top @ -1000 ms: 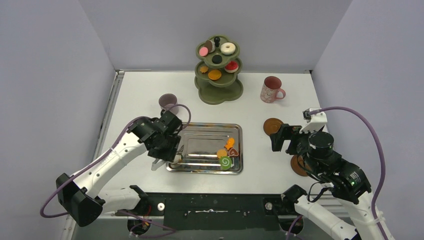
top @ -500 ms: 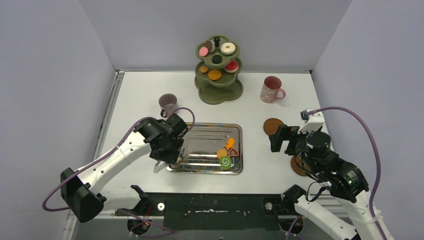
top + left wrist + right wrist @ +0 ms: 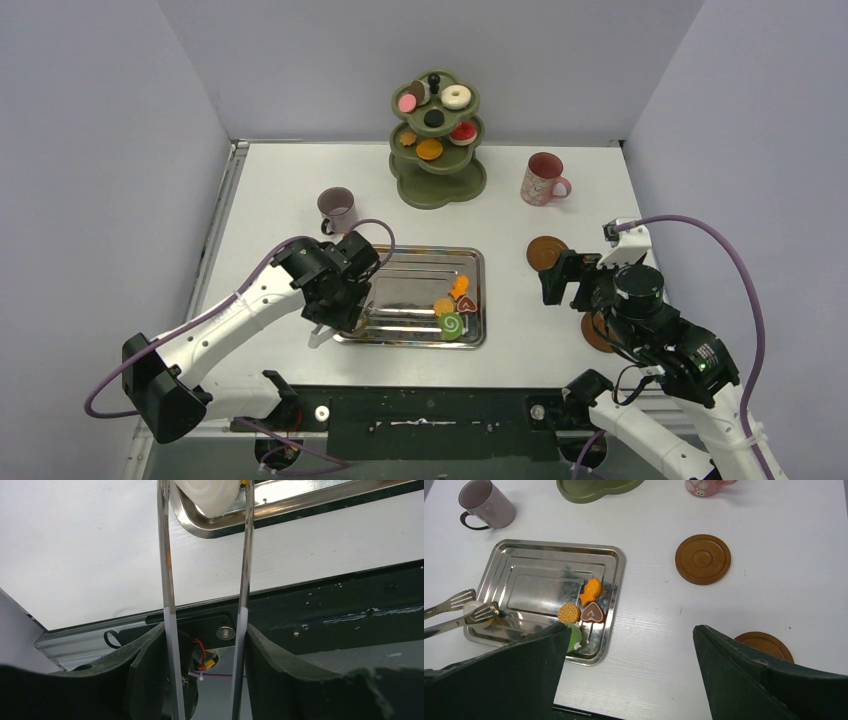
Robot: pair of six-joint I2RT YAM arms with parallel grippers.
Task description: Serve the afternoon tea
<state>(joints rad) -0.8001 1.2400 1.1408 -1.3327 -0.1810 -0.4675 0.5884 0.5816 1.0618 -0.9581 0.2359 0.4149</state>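
The white bench (image 3: 280,190) carried everything, with the rectangular steel tray (image 3: 410,275) near its front middle and the olive-green three-tier stand (image 3: 437,188) at the back. The left claw (image 3: 205,672) was pressed together on the handles of the metal tongs (image 3: 165,555) and hung over the tray's near-left corner. The right claw (image 3: 630,635) was spread wide with nothing between its fingers, above the bench to the right of the tray. The mauve mug (image 3: 337,208) stood behind the tray's left end, and the pink mug (image 3: 543,180) stood to the right of the stand. One brown coaster (image 3: 703,559) lay between the tray and the pink mug. A second coaster (image 3: 766,645) lay nearer the front, partly hidden by the right arm. On the stand sat a white donut (image 3: 457,96), a pink macaron (image 3: 407,102) and other small sweets. At the tray's near-right corner, an orange fish-shaped sweet (image 3: 592,591), a round biscuit (image 3: 569,613), a brown heart (image 3: 593,612) and a green swirl roll (image 3: 451,325) were clustered. A white sweet (image 3: 207,495) sat between the tong tips in the tray's near-left corner.
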